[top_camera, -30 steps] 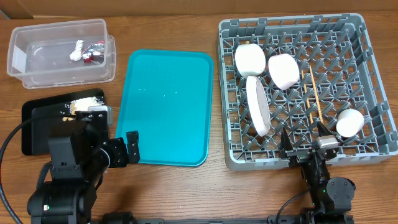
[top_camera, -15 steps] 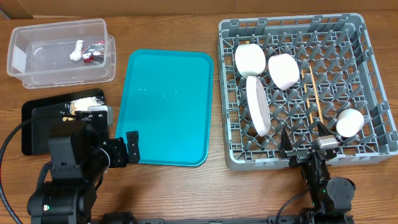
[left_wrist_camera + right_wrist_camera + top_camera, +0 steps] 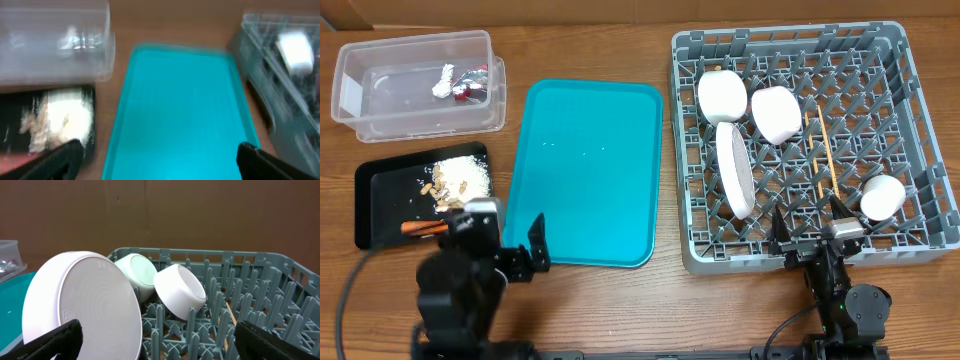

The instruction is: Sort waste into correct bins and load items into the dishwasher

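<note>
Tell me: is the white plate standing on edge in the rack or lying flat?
On edge: overhead, the white plate looks a narrow oval in the grey dish rack; the right wrist view shows its face upright.

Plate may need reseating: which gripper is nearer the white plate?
Right. The right gripper is at the rack edge by the plate; the left gripper is across the teal tray.
</note>
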You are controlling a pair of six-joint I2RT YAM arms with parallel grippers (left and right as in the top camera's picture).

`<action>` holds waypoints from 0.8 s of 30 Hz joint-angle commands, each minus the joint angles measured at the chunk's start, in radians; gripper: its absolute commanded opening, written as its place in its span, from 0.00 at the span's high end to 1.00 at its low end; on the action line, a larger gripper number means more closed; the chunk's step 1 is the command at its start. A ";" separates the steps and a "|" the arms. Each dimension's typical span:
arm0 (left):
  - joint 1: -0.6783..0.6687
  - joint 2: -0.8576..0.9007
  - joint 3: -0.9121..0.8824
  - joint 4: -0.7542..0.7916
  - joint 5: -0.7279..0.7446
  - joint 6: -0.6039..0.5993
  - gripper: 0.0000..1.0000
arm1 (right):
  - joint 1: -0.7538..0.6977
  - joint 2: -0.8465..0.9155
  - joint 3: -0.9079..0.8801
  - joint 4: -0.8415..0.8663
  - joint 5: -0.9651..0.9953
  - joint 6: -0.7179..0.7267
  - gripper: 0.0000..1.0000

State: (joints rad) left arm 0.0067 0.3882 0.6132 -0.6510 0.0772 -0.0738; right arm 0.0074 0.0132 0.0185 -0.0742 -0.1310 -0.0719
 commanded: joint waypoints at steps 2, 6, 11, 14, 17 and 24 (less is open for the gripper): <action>-0.008 -0.236 -0.291 0.207 -0.010 -0.021 0.00 | 0.005 -0.010 -0.010 0.004 -0.001 -0.003 0.00; -0.008 -0.356 -0.468 0.457 -0.019 -0.031 0.00 | 0.005 -0.010 -0.010 0.004 -0.001 -0.003 0.00; -0.010 -0.385 -0.608 0.734 -0.058 0.021 0.00 | 0.005 -0.010 -0.010 0.004 -0.001 -0.003 0.00; -0.014 -0.385 -0.608 0.632 -0.059 0.052 0.00 | 0.005 -0.010 -0.010 0.004 -0.001 -0.003 0.00; -0.014 -0.385 -0.608 0.574 -0.051 -0.060 0.00 | 0.005 -0.010 -0.010 0.004 -0.001 -0.003 0.00; -0.011 -0.384 -0.608 0.574 -0.055 -0.064 0.00 | 0.005 -0.010 -0.010 0.004 -0.001 -0.003 0.00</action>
State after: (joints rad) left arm -0.0006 0.0147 0.0082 -0.0750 0.0326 -0.1207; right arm 0.0074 0.0128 0.0185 -0.0750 -0.1307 -0.0719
